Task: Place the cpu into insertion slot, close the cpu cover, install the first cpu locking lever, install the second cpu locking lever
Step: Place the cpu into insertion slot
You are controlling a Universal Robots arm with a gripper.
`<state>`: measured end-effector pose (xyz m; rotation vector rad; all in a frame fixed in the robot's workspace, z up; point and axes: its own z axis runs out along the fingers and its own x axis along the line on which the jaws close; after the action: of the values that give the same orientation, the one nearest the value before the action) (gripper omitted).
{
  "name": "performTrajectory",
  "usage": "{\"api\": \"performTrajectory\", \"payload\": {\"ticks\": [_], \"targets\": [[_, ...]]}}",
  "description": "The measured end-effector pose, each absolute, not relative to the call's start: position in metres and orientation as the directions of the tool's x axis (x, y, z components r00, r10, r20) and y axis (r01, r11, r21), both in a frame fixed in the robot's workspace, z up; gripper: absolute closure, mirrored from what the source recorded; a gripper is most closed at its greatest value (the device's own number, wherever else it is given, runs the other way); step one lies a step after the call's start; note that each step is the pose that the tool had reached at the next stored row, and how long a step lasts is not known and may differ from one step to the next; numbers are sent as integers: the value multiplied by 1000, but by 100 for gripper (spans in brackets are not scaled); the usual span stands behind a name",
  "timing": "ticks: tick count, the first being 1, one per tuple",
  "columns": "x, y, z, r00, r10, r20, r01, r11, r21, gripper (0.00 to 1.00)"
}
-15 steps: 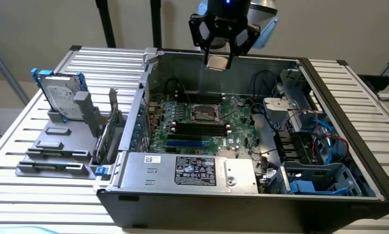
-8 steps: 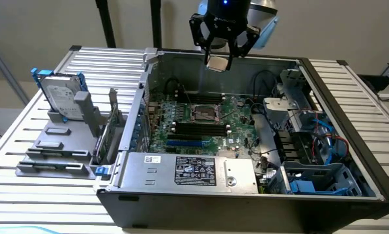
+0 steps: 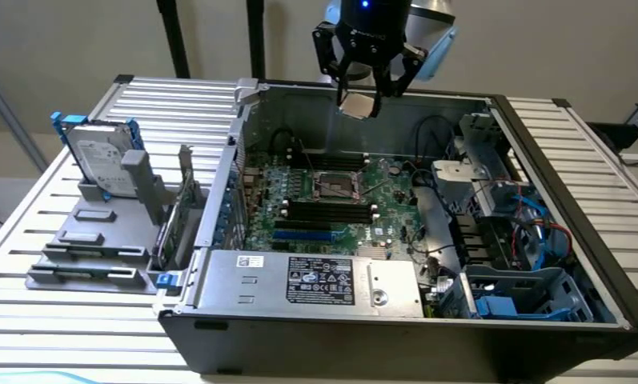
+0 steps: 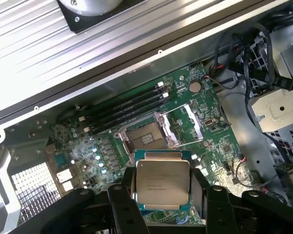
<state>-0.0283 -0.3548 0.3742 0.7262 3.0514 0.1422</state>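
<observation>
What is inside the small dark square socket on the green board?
No chip: the dark square socket shows a bare floor, uncovered. The flat silvery square chip hangs higher up, clamped in the black hand.

There was one open dark-grey metal computer case [image 3: 404, 348], and inside it one green circuit board [image 3: 388, 188]. On that board sat one small dark square insertion slot [image 3: 338, 186] with a thin metal rim, one round silver coin battery [image 4: 194, 87], and at least three long black memory slots [image 4: 132, 105] side by side; a firmer count could not be made. One silver box-shaped power supply [image 3: 244, 276] bore one dark printed label [image 3: 321, 280]. One black gripper [image 3: 359, 94] had two fingers [image 4: 122, 200], with one small flat square silvery-tan cpu [image 4: 162, 183] between them. Outside the case stood one grey hard drive [image 3: 92, 156] in a blue-edged carrier.
</observation>
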Motion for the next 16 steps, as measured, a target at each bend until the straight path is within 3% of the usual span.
{"api": "performTrajectory", "payload": {"ticks": [16], "targets": [[-28, -355, 372, -751, 660, 19, 659, 747, 88, 45]]}}
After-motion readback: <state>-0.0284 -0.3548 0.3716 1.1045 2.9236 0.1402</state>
